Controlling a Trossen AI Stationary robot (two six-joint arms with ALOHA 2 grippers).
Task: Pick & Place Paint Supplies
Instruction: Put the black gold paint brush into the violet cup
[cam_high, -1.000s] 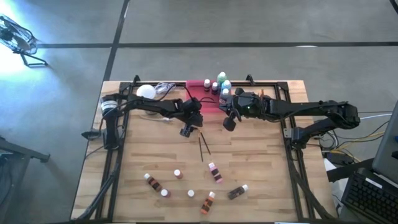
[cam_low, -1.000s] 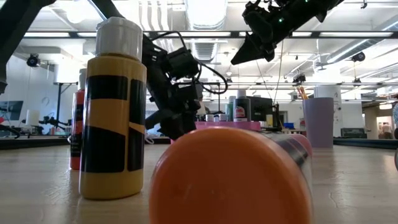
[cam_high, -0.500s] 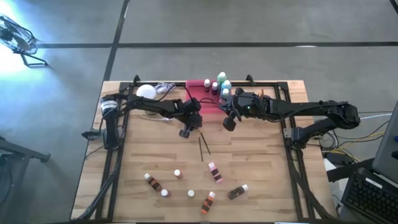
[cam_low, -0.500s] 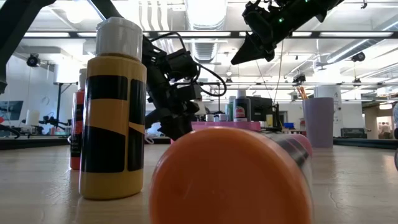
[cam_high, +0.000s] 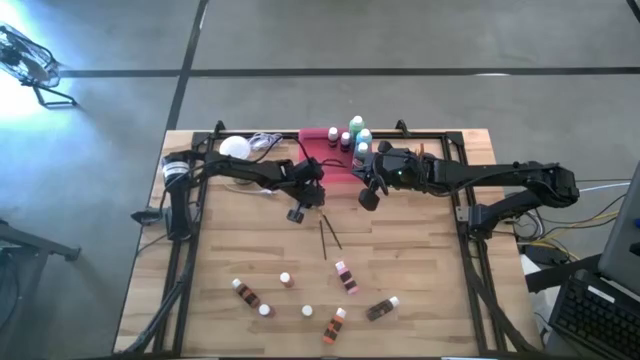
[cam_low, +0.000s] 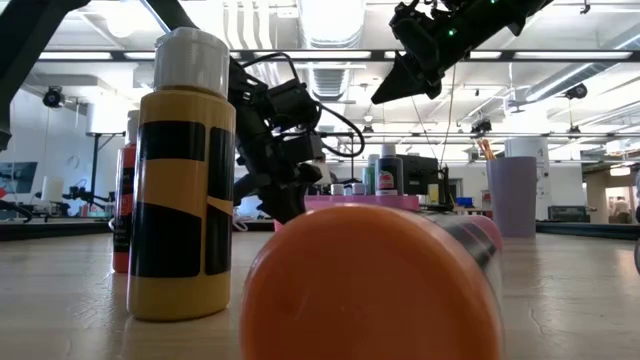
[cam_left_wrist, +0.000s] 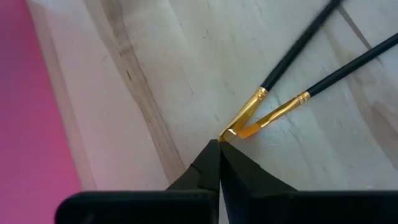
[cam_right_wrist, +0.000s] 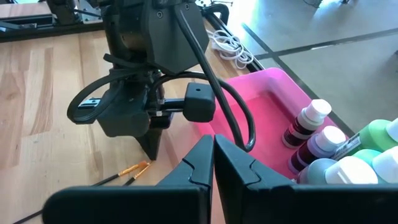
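Observation:
Two thin dark-handled paintbrushes (cam_high: 327, 235) lie flat on the wood at mid table, their gold ferrules (cam_left_wrist: 273, 112) side by side. My left gripper (cam_left_wrist: 219, 144) points steeply down at their bristle ends and is shut there; the high view shows my left gripper (cam_high: 297, 214) beside the pink tray (cam_high: 322, 150). My right gripper (cam_high: 367, 200) hangs shut and empty above the table near the tray's right side. Several bottles (cam_high: 352, 135) stand in the tray. More small bottles (cam_high: 290, 280) lie or stand near the front edge. My left gripper pinches the bristle tip (cam_left_wrist: 229, 132) of one paintbrush at the very ends of its two fingers. The fingers come slanting down from the far left. The brush lies on the table, its handle running away from the fingers.
A white globe lamp (cam_high: 235, 147) with a coiled cord sits at the far left. In the low view a yellow-and-black bottle (cam_low: 183, 180) stands and an orange one (cam_low: 370, 285) lies close to the front edge. Bare wood stretches between the brushes and the front bottles.
My left gripper has shut at the bristle ends of the brushes while staying in place. One brush has swung slightly; the other lies where it was.

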